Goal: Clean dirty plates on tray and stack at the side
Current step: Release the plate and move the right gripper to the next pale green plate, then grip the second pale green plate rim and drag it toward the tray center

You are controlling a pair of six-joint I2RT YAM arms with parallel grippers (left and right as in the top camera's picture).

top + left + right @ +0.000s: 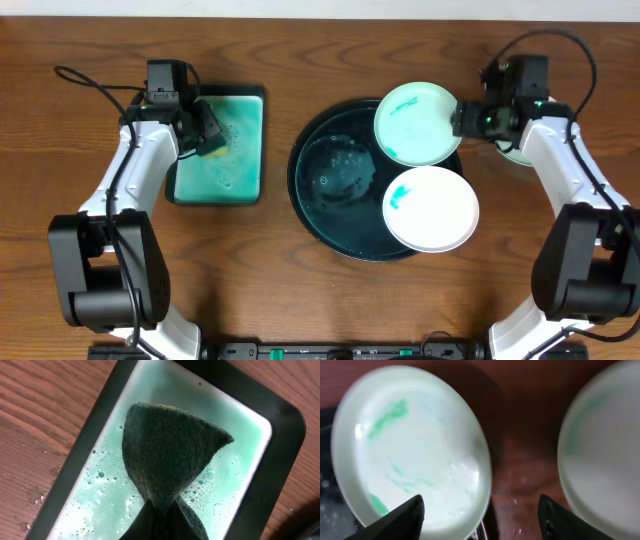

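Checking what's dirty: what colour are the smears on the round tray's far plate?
Teal-green streaks on the white plate, clearest in the right wrist view.

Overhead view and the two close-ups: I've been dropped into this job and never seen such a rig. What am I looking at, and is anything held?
Two robot arms stand at a table; the overhead view looks down on both. Each close-up comes from a camera on one wrist. The left end effector is shut on a dark sponge over a rectangular tray of green liquid. The right end effector is open, holding nothing, by a green-smeared plate at the rim of the round black tray. A second plate lies on that tray; a third plate rests on the table.
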